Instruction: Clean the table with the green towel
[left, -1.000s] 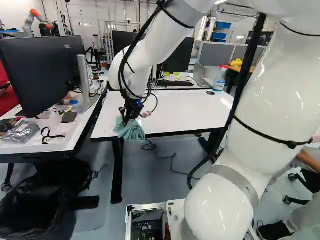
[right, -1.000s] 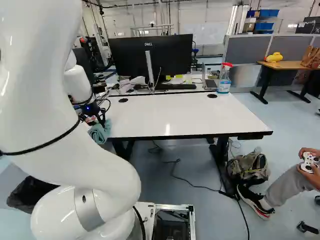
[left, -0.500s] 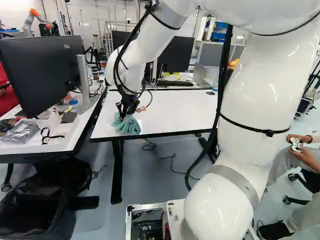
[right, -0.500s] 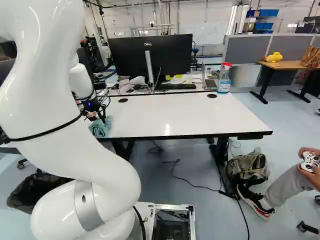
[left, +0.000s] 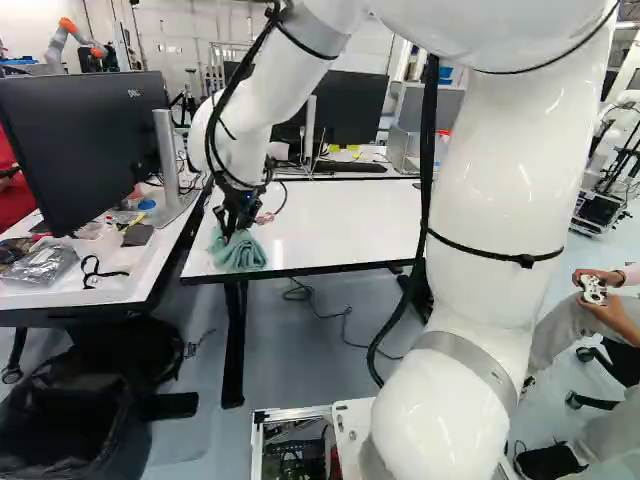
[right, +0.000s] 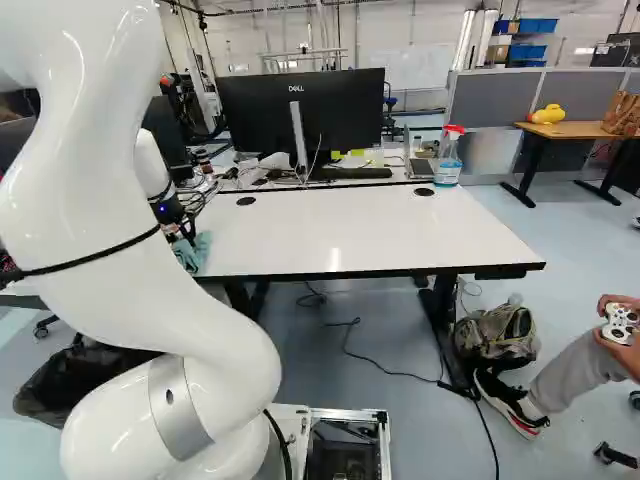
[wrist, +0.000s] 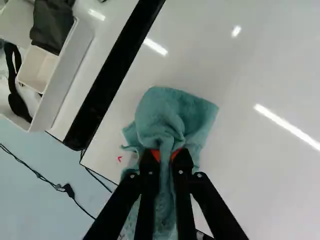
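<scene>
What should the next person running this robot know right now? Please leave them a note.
Tool: shut on the green towel.
Towel: bunched on the white table, near its left front corner.
Spray bottle: at the table's far edge.
Done: towel gripped and on the table; how much is wiped, I can't tell.
Left: probably more wiping, perhaps the small red mark beside the towel.

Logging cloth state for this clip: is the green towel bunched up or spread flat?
Bunched up: in the wrist view, the towel lies in rumpled folds, with part of it pinched in the gripper.
</scene>
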